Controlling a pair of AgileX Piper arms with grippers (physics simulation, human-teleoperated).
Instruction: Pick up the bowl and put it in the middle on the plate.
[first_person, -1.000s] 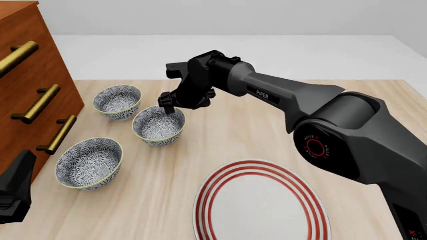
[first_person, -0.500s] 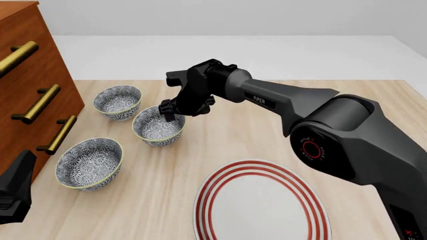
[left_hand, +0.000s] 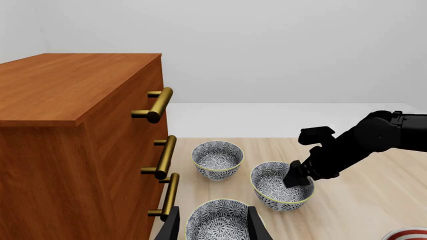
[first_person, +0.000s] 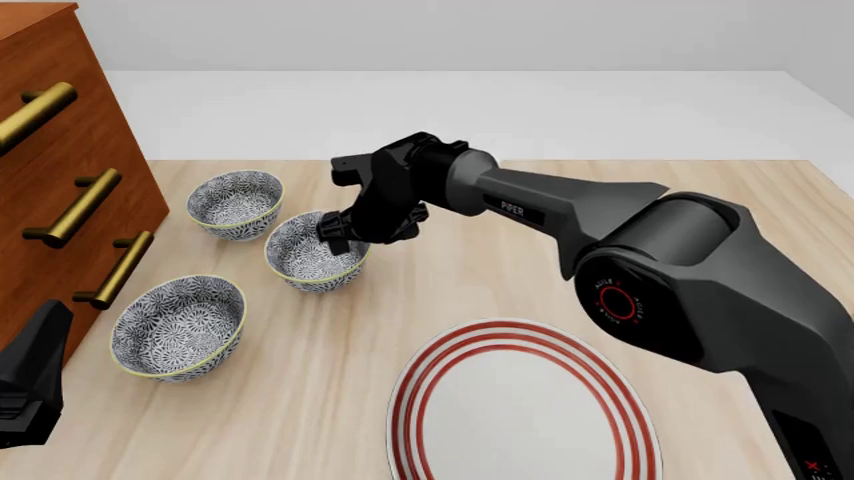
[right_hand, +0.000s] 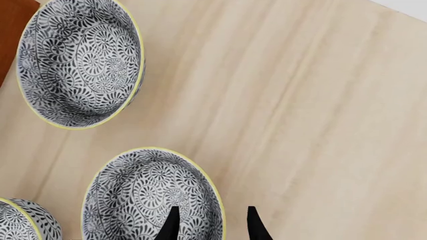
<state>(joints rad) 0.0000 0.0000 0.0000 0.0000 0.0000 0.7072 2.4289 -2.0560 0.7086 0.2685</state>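
Straddling the right-hand rim of the bowl (first_person: 316, 252), the middle of three on the left of the surface (first_person: 467, 270), the right end effector (first_person: 339, 233) has parted fingers, one inside, one outside, positioned to pinch the wall before carrying it to the near plate (first_person: 523, 410).

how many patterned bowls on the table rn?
3. Far bowl beside the dresser; middle bowl, right gripper straddling its rim; near bowl ahead of the left gripper. None seem hidden.
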